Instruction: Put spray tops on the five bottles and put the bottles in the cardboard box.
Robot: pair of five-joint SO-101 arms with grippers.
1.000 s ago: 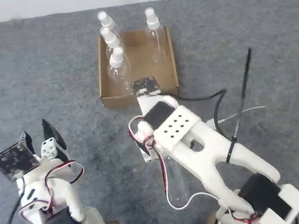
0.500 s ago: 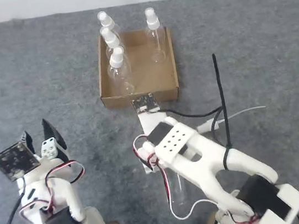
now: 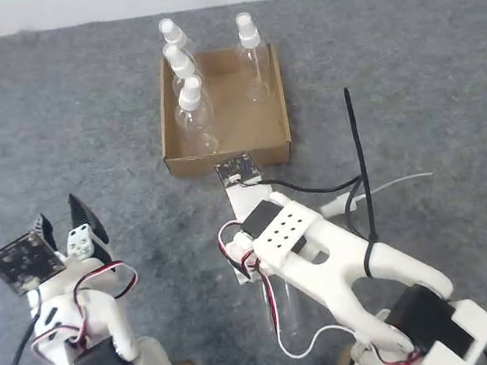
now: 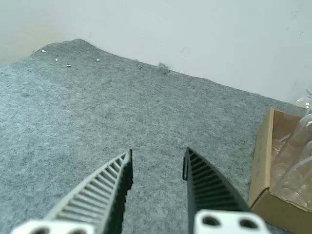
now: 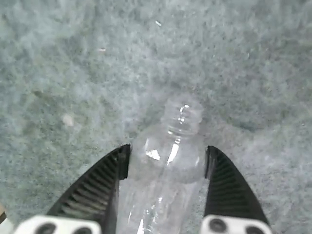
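Pulls the right arm [image 3: 326,252] back from the cardboard box [image 3: 167,121] toward the near edge of the table [image 3: 54,127]: its wrist board [image 3: 237,170], over the box's near wall a second ago, now still partly overlaps it. Swings the black cable tie [image 3: 356,148] from leaning right to nearly upright.

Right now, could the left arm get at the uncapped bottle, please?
Probably not cleanly. The uncapped bottle lies on the carpet under the right arm, with the right gripper closed on its shoulders. The left gripper sits open, well off to the side.
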